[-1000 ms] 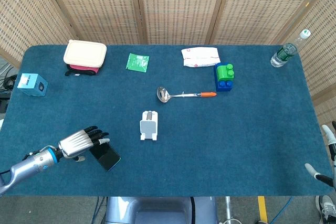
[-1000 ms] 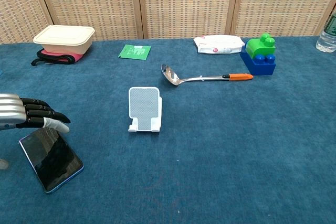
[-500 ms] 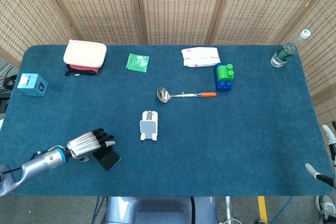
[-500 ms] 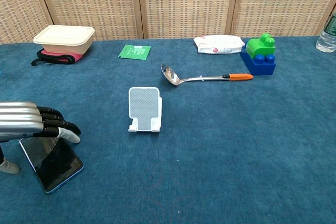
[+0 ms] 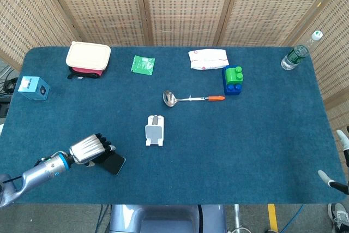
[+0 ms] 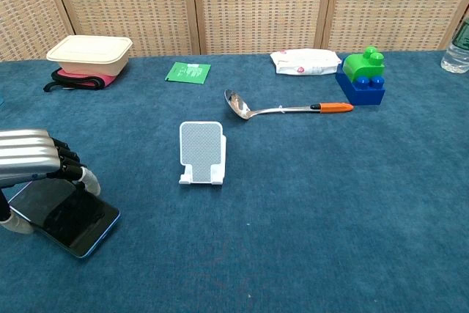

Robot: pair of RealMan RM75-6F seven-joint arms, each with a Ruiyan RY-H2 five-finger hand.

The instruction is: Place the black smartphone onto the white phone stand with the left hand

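The black smartphone (image 5: 115,163) lies near the table's front left, tilted, with one end under my left hand (image 5: 90,150). In the chest view the left hand (image 6: 33,160) curls its fingers over the phone's (image 6: 67,218) far edge, thumb at its near left corner, and grips it low over the cloth. The white phone stand (image 5: 155,130) stands upright to the right of the hand, a short gap away; in the chest view the stand (image 6: 201,152) holds nothing. Only fingertips of my right hand (image 5: 330,178) show at the lower right edge, spread apart and holding nothing.
A ladle (image 5: 188,99) with an orange handle lies behind the stand. Further back are a lidded cream box (image 5: 88,55), a green packet (image 5: 143,64), a white pouch (image 5: 208,58) and blue and green blocks (image 5: 233,80). A bottle (image 5: 297,53) stands far right, a blue box (image 5: 32,88) far left.
My left hand has come down over the phone and closed its fingers on it. The phone has turned from pointing away to lying more crosswise.
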